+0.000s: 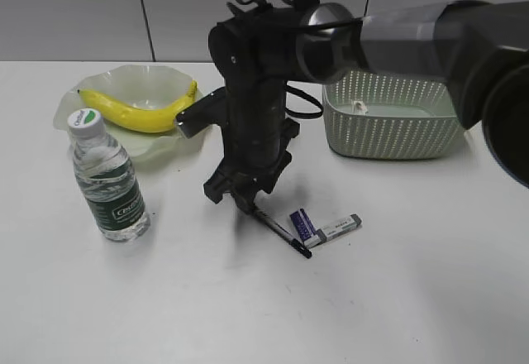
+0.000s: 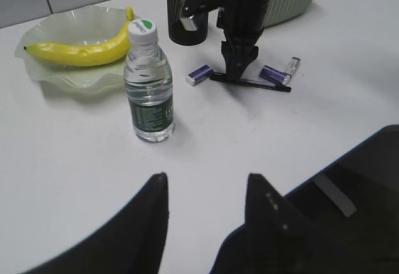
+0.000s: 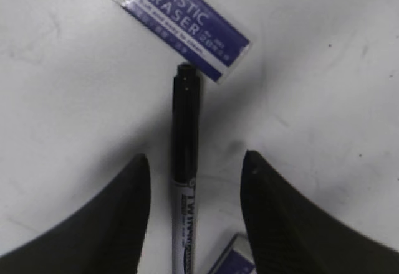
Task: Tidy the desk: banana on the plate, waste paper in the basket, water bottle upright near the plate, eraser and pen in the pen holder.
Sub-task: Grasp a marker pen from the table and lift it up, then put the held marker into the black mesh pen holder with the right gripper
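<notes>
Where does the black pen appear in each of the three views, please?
Exterior view: the black pen lies below centre, under the right end effector.
Left wrist view: pen upper right, beside the water bottle.
Right wrist view: pen centre, between the fingers.
Shared landmark: the blue plastic eraser at its tip.

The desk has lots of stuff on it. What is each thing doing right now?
banana: lying on the plate.
water bottle: upright, cap on, near the plate.
basket: upright, a small scrap of paper inside.
pen holder: upright, something in it.
pen: flat on the desk, between the fingers.
erasers: flat on the desk.
right hand: open, low over the pen.
left hand: open, empty.
</notes>
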You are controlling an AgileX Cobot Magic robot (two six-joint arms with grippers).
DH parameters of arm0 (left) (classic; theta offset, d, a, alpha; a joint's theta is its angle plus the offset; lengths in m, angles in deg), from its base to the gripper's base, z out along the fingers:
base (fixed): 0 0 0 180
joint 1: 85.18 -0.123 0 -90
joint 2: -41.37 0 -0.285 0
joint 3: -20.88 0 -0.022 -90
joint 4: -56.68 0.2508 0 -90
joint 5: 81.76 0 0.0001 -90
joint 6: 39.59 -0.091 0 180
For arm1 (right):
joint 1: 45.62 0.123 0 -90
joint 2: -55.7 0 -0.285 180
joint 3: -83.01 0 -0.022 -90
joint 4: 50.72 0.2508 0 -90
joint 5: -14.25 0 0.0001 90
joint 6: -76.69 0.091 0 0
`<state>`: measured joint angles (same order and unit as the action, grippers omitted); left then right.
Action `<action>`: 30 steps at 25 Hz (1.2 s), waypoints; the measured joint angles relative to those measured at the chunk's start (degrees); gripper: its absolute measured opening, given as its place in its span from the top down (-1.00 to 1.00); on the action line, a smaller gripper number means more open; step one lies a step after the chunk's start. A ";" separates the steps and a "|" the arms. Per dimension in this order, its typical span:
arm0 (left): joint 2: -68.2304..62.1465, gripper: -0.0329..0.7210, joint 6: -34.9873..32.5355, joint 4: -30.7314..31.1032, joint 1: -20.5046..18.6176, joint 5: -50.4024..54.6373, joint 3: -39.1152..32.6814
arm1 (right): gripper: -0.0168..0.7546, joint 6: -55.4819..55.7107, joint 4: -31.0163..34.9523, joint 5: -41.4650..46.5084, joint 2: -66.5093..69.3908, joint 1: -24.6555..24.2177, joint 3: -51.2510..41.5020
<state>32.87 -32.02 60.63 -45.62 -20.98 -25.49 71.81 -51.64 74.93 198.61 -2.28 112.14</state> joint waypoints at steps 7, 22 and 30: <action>0.00 0.10 0.00 0.01 0.00 0.00 0.00 | 0.00 0.72 1.52 -1.32 2.98 0.00 0.09; 0.00 0.10 -0.05 0.06 0.00 -0.05 0.00 | 0.68 0.76 6.43 8.24 0.32 0.00 5.07; 0.00 0.10 -0.05 0.06 0.00 -0.05 0.00 | 0.68 5.92 -0.40 -5.34 -13.40 -0.57 5.57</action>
<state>32.87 -32.07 60.69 -45.62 -21.03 -25.49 77.73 -52.03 69.60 185.20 -2.85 117.71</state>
